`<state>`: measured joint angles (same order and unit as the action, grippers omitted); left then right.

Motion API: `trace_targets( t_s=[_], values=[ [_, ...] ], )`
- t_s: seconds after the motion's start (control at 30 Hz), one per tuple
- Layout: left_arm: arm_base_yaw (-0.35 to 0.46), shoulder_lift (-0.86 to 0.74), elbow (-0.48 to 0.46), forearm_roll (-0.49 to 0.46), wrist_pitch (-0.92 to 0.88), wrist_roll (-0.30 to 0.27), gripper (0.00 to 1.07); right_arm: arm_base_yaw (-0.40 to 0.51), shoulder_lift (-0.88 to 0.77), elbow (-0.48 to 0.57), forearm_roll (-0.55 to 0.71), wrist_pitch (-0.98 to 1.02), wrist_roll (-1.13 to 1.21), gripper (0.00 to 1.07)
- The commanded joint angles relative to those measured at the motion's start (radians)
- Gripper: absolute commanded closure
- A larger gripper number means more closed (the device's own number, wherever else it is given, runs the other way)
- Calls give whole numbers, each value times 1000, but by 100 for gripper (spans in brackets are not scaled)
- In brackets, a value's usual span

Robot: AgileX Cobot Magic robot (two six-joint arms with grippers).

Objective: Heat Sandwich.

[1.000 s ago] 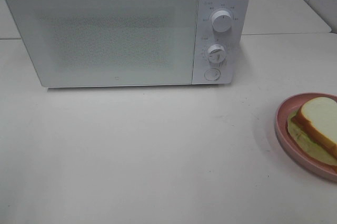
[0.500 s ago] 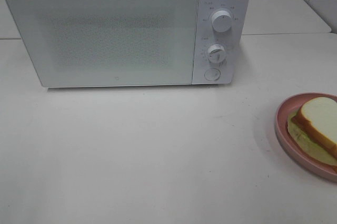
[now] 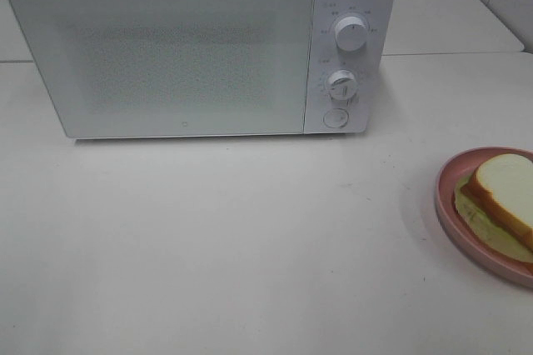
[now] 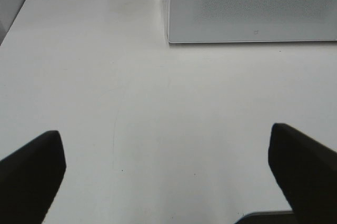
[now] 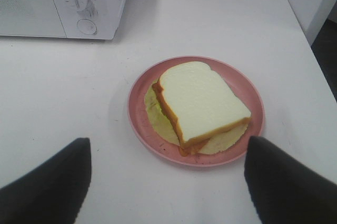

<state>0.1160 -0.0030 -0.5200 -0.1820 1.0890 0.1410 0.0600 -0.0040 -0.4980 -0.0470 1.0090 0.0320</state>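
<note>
The sandwich (image 3: 505,191) lies on a round pink plate (image 3: 450,205) at the right edge of the exterior view. It also shows in the right wrist view (image 5: 200,105), on the plate (image 5: 139,124), with white bread on top and green and red filling at the edge. The white microwave (image 3: 200,47) stands at the back with its door shut. My right gripper (image 5: 166,182) is open, short of the plate and apart from it. My left gripper (image 4: 166,171) is open over bare table, well short of the microwave's door (image 4: 253,8). Neither arm shows in the exterior view.
The microwave has two knobs (image 3: 351,32) and a round button (image 3: 336,118) on its right panel. The white table (image 3: 233,238) runs from the microwave to the front. A table seam and a second surface lie behind and to the right (image 3: 450,13).
</note>
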Motion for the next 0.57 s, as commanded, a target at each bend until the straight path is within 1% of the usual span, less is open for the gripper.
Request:
trace_targets(
  t_s=[0.03,0.57],
  values=[
    [1,-24,2,0,-9,-4,9,-10,-22,-1,2,-15,2,32],
    [1,-24,2,0,-9,-4,9,-10,-22,-1,2,-15,3,32]
  ],
)
